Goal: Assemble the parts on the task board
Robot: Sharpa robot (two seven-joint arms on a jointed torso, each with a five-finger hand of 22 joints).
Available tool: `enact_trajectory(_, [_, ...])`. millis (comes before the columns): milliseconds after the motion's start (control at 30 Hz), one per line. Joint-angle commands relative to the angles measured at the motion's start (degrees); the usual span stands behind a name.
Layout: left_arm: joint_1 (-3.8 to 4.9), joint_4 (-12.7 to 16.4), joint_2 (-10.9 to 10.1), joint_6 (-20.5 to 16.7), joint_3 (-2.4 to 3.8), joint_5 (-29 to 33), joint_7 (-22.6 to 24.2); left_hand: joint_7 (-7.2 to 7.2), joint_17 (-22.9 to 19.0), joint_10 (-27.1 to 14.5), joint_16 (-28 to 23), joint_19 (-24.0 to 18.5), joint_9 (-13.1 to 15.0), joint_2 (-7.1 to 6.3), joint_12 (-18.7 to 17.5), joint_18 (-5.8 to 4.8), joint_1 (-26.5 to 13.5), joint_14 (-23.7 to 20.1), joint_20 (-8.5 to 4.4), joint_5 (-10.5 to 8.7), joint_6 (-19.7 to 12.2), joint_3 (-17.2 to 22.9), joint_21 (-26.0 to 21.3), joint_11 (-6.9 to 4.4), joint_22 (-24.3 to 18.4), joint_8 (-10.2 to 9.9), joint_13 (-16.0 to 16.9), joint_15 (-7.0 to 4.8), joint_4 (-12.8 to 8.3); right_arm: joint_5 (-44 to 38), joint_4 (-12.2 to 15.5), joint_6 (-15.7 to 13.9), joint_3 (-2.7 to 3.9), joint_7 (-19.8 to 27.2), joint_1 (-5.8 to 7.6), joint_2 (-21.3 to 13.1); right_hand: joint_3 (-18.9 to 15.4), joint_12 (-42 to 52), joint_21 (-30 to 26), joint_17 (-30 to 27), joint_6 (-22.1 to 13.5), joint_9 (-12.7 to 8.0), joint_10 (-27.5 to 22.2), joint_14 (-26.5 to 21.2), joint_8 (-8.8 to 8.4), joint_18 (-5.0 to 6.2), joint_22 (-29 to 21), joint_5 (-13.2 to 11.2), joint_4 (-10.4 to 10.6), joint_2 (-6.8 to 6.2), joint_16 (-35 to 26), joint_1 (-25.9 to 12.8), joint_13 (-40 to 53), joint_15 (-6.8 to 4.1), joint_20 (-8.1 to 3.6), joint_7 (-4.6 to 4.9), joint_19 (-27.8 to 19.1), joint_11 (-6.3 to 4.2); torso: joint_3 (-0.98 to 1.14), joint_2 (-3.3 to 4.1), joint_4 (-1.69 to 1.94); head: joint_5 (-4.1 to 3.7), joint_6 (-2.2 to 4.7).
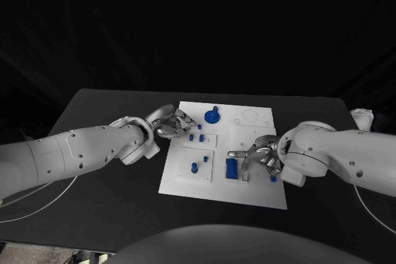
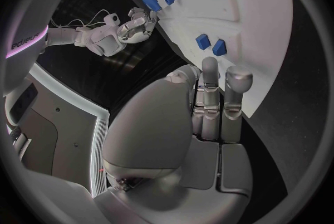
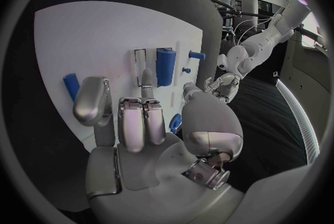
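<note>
The white task board (image 1: pixel 248 186) lies mid-table. On it are a round blue knob (image 1: pixel 213 115), small blue pegs (image 1: pixel 196 138), and a long blue block (image 1: pixel 232 168) beside an open slot. My left hand (image 1: pixel 173 123) hovers at the board's far left edge with its fingers (image 2: pixel 209 96) curled in and nothing in them; two small blue pieces (image 2: pixel 211 44) lie just past them. My right hand (image 1: pixel 260 155) is over the board's right side, fingers curled, one fingertip (image 3: pixel 146 76) reaching toward the slot next to the blue block (image 3: pixel 165 66). A blue piece (image 3: pixel 175 122) on the board shows through the gap beside its thumb.
A loose blue piece (image 1: pixel 273 178) lies on the board near its right edge, close under my right hand. A white object (image 1: pixel 361 118) sits at the table's far right corner. Black table surrounds the board, and cables trail off both arms.
</note>
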Motion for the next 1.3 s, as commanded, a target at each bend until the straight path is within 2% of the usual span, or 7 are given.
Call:
enact_trajectory(33, [-0.03, 0.2, -0.1, 0.6, 0.03, -0.1, 0.3, 0.21, -0.1, 0.2, -0.2, -0.4, 0.1, -0.05, 0.2, 1.18, 0.5, -0.4, 0.03, 0.30, 0.0, 0.4, -0.1, 0.20, 5.9, 0.3, 0.0, 0.14, 0.0, 2.8, 1.0, -3.4, -0.01, 5.4, -0.09, -1.4, -1.2, 0.2, 1.5, 12.4, -0.3, 0.0, 6.1, 5.3, -0.17, 0.32, 6.7, 2.2, -0.2, 0.52, 1.2, 1.8, 15.1, 0.51, 0.09, 0.35, 1.0, 0.34, 0.03, 0.03, 0.02, 0.25, 0.00])
enact_trajectory(100, [-0.04, 0.3, -0.2, 0.4, 0.03, -0.1, 0.5, 0.22, -0.1, 0.2, -0.2, -0.4, 0.1, -0.04, 0.2, 1.17, 0.5, -0.4, 0.03, 0.32, 0.1, 0.4, 0.0, 0.20, 5.9, 0.3, 0.0, 0.14, 0.0, 2.9, 2.0, -5.0, -0.02, 8.9, -0.20, -2.5, -0.9, 0.2, 3.0, 13.9, -1.3, -0.3, 6.1, 5.7, -0.60, 0.02, 7.3, 5.8, -1.1, 1.14, 2.5, 4.7, 15.1, 0.59, 0.11, 0.56, 1.5, 0.48, 0.02, 0.04, 0.04, 0.33, 0.00])
enact_trajectory(300, [-0.05, 0.5, -0.6, -0.1, 0.03, -0.1, 1.0, 0.21, -0.1, 0.3, -0.2, -0.3, 0.1, -0.03, 0.3, 1.15, 0.5, -0.3, 0.04, 0.44, 0.1, 0.4, 0.1, 0.18, 6.0, 0.3, 0.0, 0.13, 0.0, -2.0, 6.3, -11.1, -0.03, 22.2, -0.97, -6.7, 4.1, 0.2, 11.2, 15.1, -5.9, -1.8, 6.1, 6.0, -1.77, -1.48, 10.5, 29.6, -9.5, 2.46, 3.5, 21.5, 15.1, 1.03, 0.33, 1.43, 4.0, 1.11, 0.06, 0.04, -0.04, 0.52, 0.00])
enact_trajectory(400, [-0.05, 0.6, -0.7, -0.2, 0.03, -0.1, 1.2, 0.20, -0.1, 0.3, -0.2, -0.3, 0.1, -0.03, 0.3, 1.15, 0.5, -0.3, 0.04, 0.45, 0.1, 0.4, 0.2, 0.17, 6.0, 0.3, 0.0, 0.13, 0.0, -8.7, 8.1, -14.2, -0.04, 26.8, -1.50, -8.4, 5.8, 0.2, 12.6, 15.1, -6.9, -2.0, 6.1, 6.0, -1.13, -1.73, 11.0, 33.2, -12.8, 2.53, 3.5, 26.7, 15.1, 1.32, 0.53, 1.87, 4.3, 1.35, 0.05, 0.02, -0.09, 0.46, 0.00])
enact_trajectory(567, [-0.06, 0.7, -0.7, -0.3, 0.03, 0.0, 1.5, 0.21, -0.1, 0.4, -0.2, -0.3, 0.1, -0.02, 0.3, 1.14, 0.6, -0.3, 0.04, 0.51, 0.2, 0.4, 0.2, 0.16, 6.0, 0.3, 0.0, 0.13, 0.0, -24.0, 10.4, -19.4, -0.05, 31.0, -2.77, -10.1, 4.7, 0.2, 13.5, 15.1, -11.0, 0.5, 6.1, 6.0, 3.03, -1.85, 11.1, 30.8, -15.8, 1.66, 3.5, 30.7, 15.1, 1.22, 0.79, 2.23, 4.2, 1.44, 0.04, 0.01, -0.09, 0.32, 0.00])
enact_trajectory(933, [-0.12, 1.0, -1.0, -0.5, 0.03, 0.0, 2.2, 0.22, -0.1, 0.6, -0.1, -0.2, 0.2, 0.03, 0.5, 1.12, 0.6, -0.3, 0.03, 0.64, 0.4, 0.4, 0.4, 0.17, 6.0, 0.4, 0.1, 0.12, 0.0, -44.2, 10.6, -22.7, -0.05, 29.8, -7.82, -9.7, -2.7, 0.2, 12.1, 15.1, -21.9, 14.1, 6.1, 6.0, 26.85, -1.31, 10.5, 22.7, -11.9, 0.81, 3.5, 29.7, 15.1, 1.77, 1.14, 1.72, 2.8, 1.24, 0.02, 0.02, 0.02, 0.56, 0.00])
enact_trajectory(1300, [-0.13, 1.1, -1.3, -0.5, 0.03, 0.0, 2.3, 0.22, -0.1, 0.6, -0.1, -0.2, 0.2, 0.03, 0.5, 1.12, 0.6, -0.3, 0.03, 0.64, 0.4, 0.4, 0.4, 0.17, 6.0, 0.4, 0.1, 0.12, 0.0, -46.8, 9.2, -22.6, -0.05, 28.7, -10.47, -8.1, -6.3, 0.2, 11.7, 15.1, -24.2, 18.0, 6.1, 6.0, 36.42, -1.22, 10.3, 12.9, -8.5, 0.23, 3.5, 29.5, 15.1, 1.40, 1.00, 0.85, 2.6, 1.05, 0.00, -0.04, -0.05, 0.44, 0.00])
